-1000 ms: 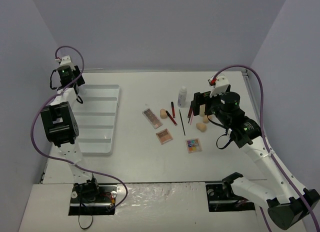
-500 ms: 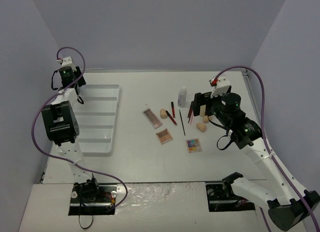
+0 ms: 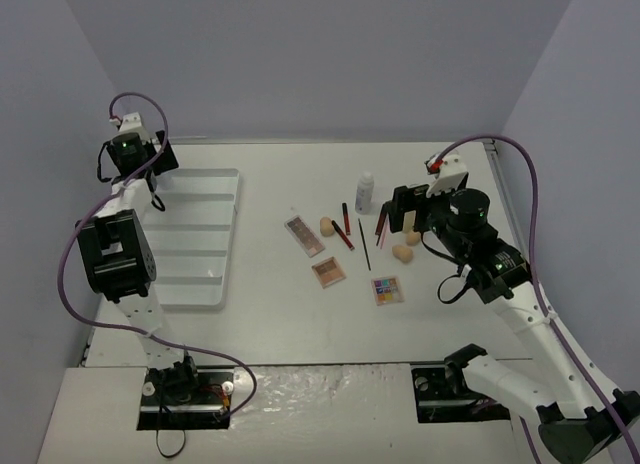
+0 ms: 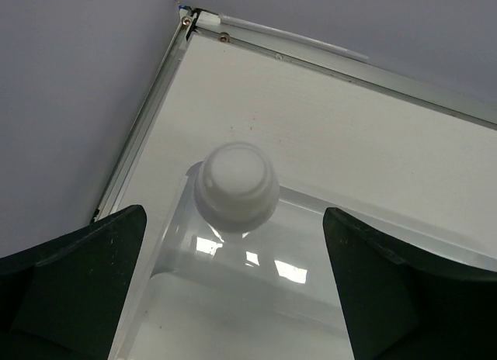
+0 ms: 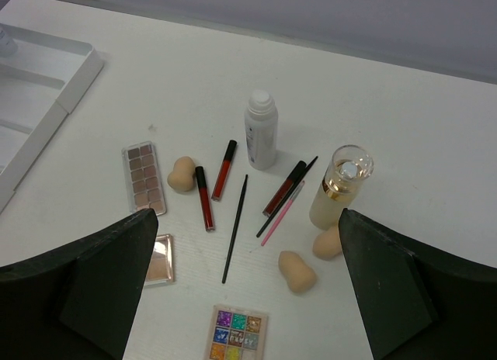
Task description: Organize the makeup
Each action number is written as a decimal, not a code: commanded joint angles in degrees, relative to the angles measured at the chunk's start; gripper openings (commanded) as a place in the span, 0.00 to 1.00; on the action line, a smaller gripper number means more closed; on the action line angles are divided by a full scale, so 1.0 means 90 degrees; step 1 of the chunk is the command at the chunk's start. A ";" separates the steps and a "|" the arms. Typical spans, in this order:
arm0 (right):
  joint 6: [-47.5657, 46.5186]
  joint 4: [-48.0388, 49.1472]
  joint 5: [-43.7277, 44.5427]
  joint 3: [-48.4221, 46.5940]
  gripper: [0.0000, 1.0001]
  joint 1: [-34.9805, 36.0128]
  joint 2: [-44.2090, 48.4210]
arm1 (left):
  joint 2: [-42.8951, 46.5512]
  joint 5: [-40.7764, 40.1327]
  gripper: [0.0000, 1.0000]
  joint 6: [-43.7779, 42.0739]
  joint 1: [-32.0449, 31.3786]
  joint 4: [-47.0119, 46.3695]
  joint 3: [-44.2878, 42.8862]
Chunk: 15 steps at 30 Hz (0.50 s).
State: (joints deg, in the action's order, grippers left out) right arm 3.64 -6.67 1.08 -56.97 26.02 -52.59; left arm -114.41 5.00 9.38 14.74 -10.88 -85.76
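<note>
In the left wrist view a clear white-capped bottle [image 4: 236, 185] stands upright in the far left corner of the white tray [image 4: 256, 313]. My left gripper [image 4: 233, 298] is above it, open, its fingers wide of the cap. My right gripper [image 5: 248, 298] hangs open over the rest of the makeup. Below it are a second white-capped bottle [image 5: 261, 131], an amber bottle [image 5: 340, 185], three peach sponges [image 5: 182, 174] [image 5: 297, 271] [image 5: 330, 242], three palettes [image 5: 144, 176] [image 5: 158, 260] [image 5: 237, 334], red tubes [image 5: 224, 169] and a black brush [image 5: 235, 228].
The slotted tray [image 3: 200, 254] lies at the table's left, with my left gripper [image 3: 158, 176] over its far corner. My right gripper [image 3: 403, 209] sits right of the makeup cluster. Grey walls close the table on three sides.
</note>
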 commanded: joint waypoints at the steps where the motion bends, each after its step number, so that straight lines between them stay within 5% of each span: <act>1: 0.0018 0.0487 -0.0051 -0.0114 1.00 0.0029 0.0277 | 0.1603 0.0375 0.97 -0.0076 -0.0001 -0.0192 0.0087; 6: -0.0033 0.0487 -0.0049 -0.0100 1.00 0.0029 0.0545 | 0.2622 0.0754 0.97 -0.0185 -0.0561 0.0355 0.0496; 15: -0.0001 0.0467 0.0236 -0.0031 1.00 0.0029 0.0832 | 0.2813 0.0678 0.97 -0.0152 -0.3343 0.0681 0.0795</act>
State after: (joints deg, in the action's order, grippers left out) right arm 3.42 -6.66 1.14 -56.97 26.02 -45.63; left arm -87.75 10.15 7.88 -6.65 -5.52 -78.76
